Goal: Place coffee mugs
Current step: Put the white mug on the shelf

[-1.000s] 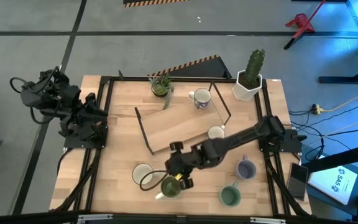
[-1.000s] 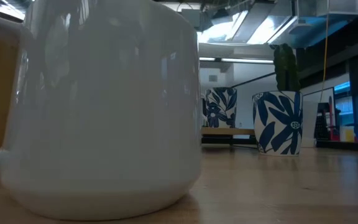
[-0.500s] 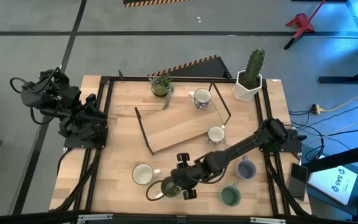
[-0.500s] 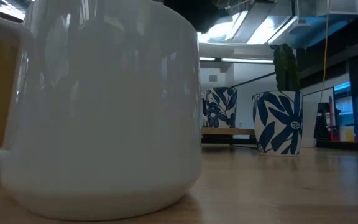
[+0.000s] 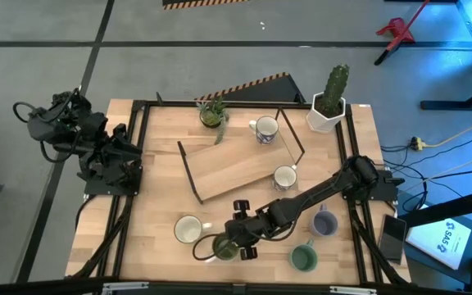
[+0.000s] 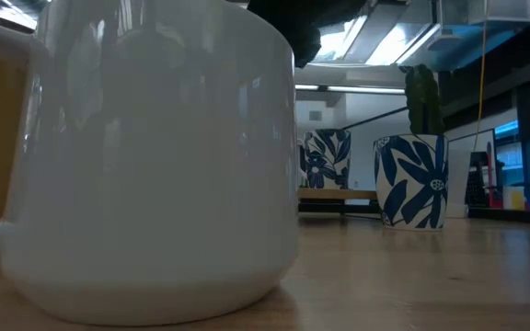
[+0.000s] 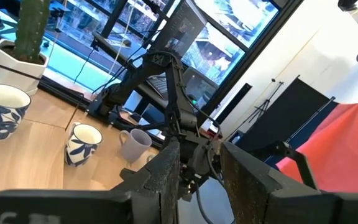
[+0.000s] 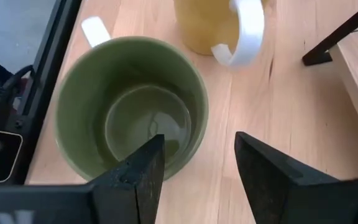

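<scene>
My right gripper [image 5: 236, 239] [image 8: 196, 142] is open and low over the olive-green mug [image 5: 224, 247] [image 8: 132, 106] near the table's near edge. The mug stands upright on its base. A mustard-yellow mug stands just left of it, and the olive-green mug's white outside fills the low view [image 6: 145, 156]. The teal-green mug [image 5: 304, 259] and the lavender mug [image 5: 324, 223] stand toward the near right. Two patterned mugs stand by the wooden rack. My left gripper [image 7: 201, 180] is open at the table's left edge. My right gripper comes at the olive-green mug from above, pointing down. One finger [image 8: 138, 171] is over the hollow and the other [image 8: 272, 171] is outside the rim's side [image 8: 199, 121] nearest the rack. Whether either finger touches the wall, I cannot tell.
A tilted wooden board in a black wire rack [image 5: 236, 168] takes up the table's middle. A small potted plant [image 5: 211, 113] and a cactus in a white pot [image 5: 328, 102] stand at the far edge. Black frame rails [image 5: 138, 164] run along both sides.
My right gripper has moved toward the table's near edge and down onto the olive-green mug; its dark body now shows at the top of the low view. The mugs have stayed in place.
</scene>
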{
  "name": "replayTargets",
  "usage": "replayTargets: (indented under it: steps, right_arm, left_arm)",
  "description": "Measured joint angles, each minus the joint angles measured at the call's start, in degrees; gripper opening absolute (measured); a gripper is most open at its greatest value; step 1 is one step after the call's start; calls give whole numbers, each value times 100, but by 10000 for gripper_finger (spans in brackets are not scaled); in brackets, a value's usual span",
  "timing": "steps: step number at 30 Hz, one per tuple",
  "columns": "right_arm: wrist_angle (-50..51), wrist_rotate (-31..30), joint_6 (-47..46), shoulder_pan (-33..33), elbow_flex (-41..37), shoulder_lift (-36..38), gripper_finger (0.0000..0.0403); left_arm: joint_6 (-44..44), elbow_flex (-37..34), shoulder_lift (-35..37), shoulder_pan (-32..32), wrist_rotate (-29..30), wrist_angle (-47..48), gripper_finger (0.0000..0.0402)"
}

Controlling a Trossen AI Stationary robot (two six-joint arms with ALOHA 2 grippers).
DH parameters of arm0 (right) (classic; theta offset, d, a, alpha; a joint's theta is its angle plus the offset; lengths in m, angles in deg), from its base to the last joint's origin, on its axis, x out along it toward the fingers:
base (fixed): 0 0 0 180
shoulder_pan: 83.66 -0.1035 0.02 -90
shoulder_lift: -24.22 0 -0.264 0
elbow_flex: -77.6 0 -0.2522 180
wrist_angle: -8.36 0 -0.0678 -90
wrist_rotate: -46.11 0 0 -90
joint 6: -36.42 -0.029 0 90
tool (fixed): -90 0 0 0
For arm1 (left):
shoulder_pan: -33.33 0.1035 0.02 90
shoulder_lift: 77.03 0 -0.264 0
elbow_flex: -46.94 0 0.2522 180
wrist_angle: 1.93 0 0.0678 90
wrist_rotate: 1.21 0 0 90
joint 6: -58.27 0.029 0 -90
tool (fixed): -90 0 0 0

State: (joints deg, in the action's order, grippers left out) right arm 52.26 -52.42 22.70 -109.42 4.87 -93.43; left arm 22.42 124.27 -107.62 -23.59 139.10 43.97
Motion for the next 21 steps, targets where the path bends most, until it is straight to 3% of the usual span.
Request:
replayTargets:
  steps: [8, 13, 17, 21]
  right_arm:
    - [-119, 367, -94, -7, 24, -352, 182]
    - [258, 255, -275, -11, -4, -435, 172]
    - [609, 271, -449, -11, 7, -421, 123]
    - [670, 325, -568, -10, 3, -421, 45]
  left_arm:
    - [-12, 0, 0, 2, 16, -2, 112]
    - [-119, 0, 0, 2, 58, -2, 112]
    - [-127, 0, 0, 2, 140, -2, 112]
    - [-124, 0, 0, 2, 172, -2, 112]
